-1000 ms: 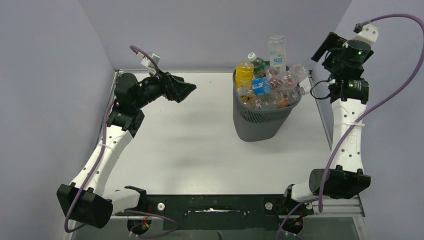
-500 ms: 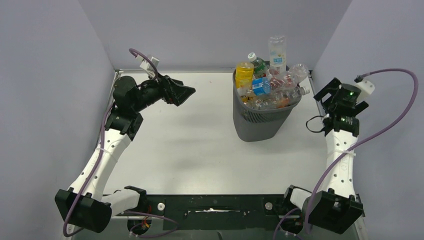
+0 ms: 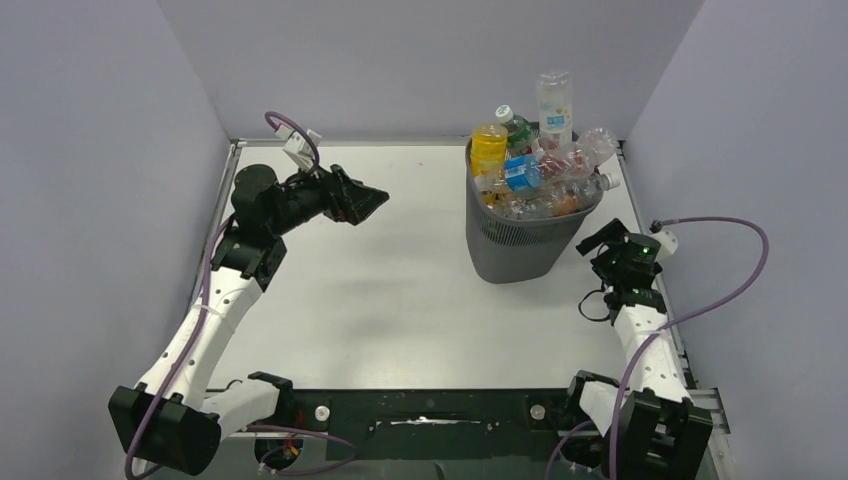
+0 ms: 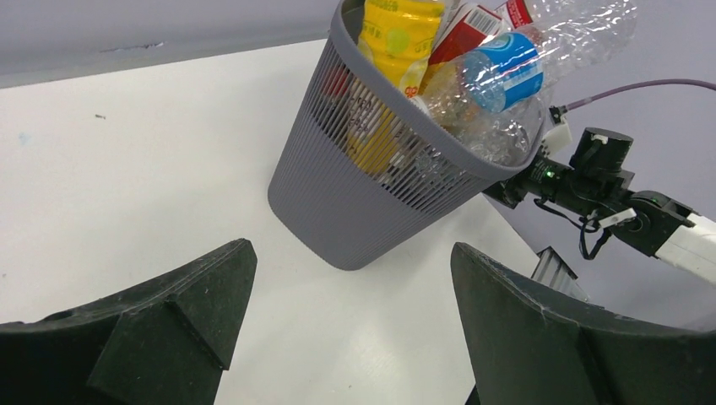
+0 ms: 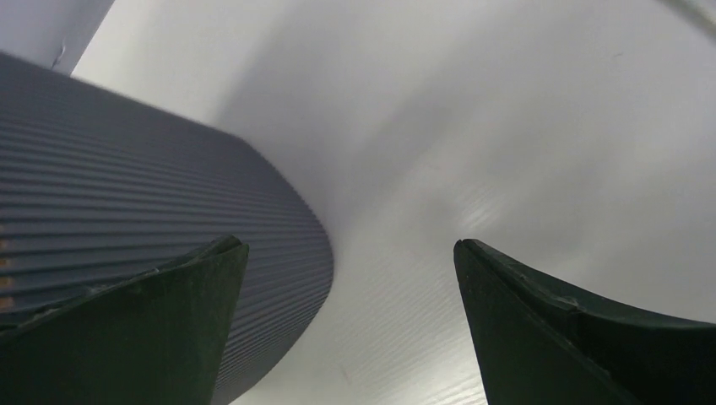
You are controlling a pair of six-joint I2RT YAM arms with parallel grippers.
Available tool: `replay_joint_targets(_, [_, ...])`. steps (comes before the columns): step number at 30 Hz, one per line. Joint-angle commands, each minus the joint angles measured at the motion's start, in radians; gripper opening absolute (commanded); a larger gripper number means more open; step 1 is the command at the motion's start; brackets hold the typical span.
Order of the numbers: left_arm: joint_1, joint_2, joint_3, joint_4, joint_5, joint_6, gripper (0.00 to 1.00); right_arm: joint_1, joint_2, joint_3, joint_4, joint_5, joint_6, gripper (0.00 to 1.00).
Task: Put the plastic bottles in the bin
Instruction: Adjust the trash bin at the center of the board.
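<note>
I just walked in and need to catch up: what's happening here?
The small clear and coloured plastic bottles are heaped in the dark grey mesh bin, several poking above its rim. Nothing is being held: the left claw hangs open above the white table, left of the bin, and the right claw is open, low beside the bin's right wall.

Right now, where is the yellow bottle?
From above, the yellow plastic bottle stands at the left rim of the dark grey mesh bin, far right on the table.
</note>
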Motion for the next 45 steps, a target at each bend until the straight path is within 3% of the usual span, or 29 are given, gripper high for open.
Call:
replay_joint_targets(1, [0.005, -0.014, -0.007, 0.005, -0.025, 0.001, 0.87, 0.109, 0.052, -0.009, 0.252, 0.008, 0.071, 0.99])
replay_joint_targets(14, [-0.001, 0.025, -0.024, -0.016, -0.059, 0.018, 0.87, 0.321, 0.256, -0.042, 0.447, 0.055, 0.169, 0.98])
replay_joint_targets(30, [0.005, 0.026, -0.022, -0.050, -0.108, 0.061, 0.87, 0.492, 0.509, 0.189, 0.505, 0.037, 0.103, 0.98])
replay_joint_targets(45, [0.008, 0.030, -0.067, -0.052, -0.135, 0.077, 0.87, 0.492, 0.366, 0.114, 0.399, 0.101, -0.002, 0.98])
